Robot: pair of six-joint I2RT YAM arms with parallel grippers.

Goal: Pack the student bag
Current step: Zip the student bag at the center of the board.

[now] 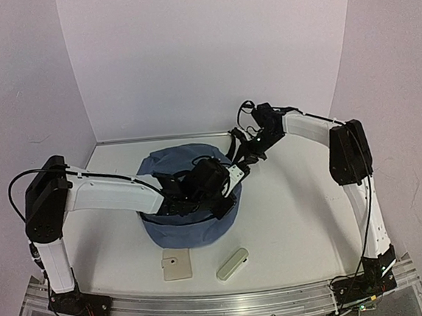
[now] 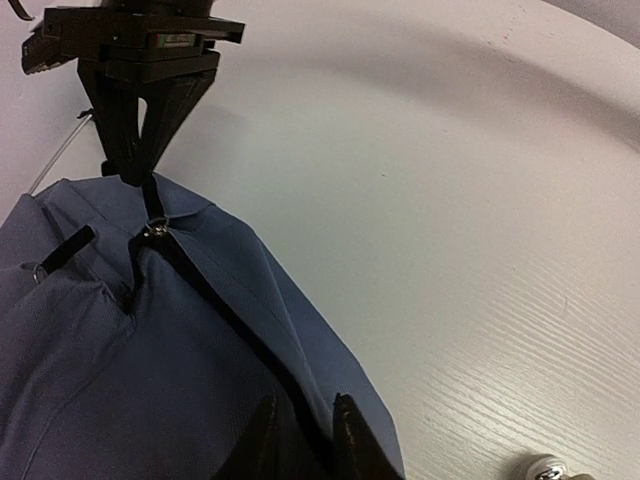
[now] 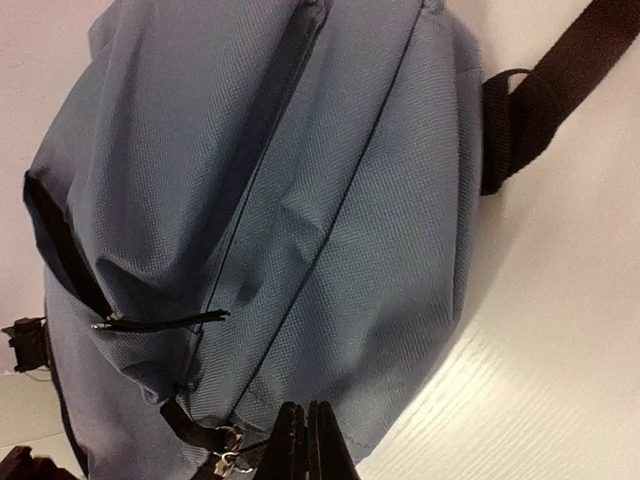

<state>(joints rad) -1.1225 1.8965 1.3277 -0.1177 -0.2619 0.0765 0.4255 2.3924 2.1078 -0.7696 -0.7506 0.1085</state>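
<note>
- I see the right gripper [image 3: 306, 440] clamped on a zipper pull [image 2: 152, 200], at the student bag's [image 1: 195, 229] two o'clock.
- Left gripper [image 2: 303, 440] straddles the zipper [image 2: 230, 318], barely parted; grip unclear.

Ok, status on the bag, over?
Left end effector barely open astride zipper. Right end effector shut on pull tab. Bag on table, case and square card outside it. Nothing in the way.

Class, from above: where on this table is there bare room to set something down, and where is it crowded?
Widest bare table lies between the student bag and the right arm; a smaller patch, between the left arm and the bag. Crowded: the centre, both arms at the bag, plus the pad and case in front.
</note>
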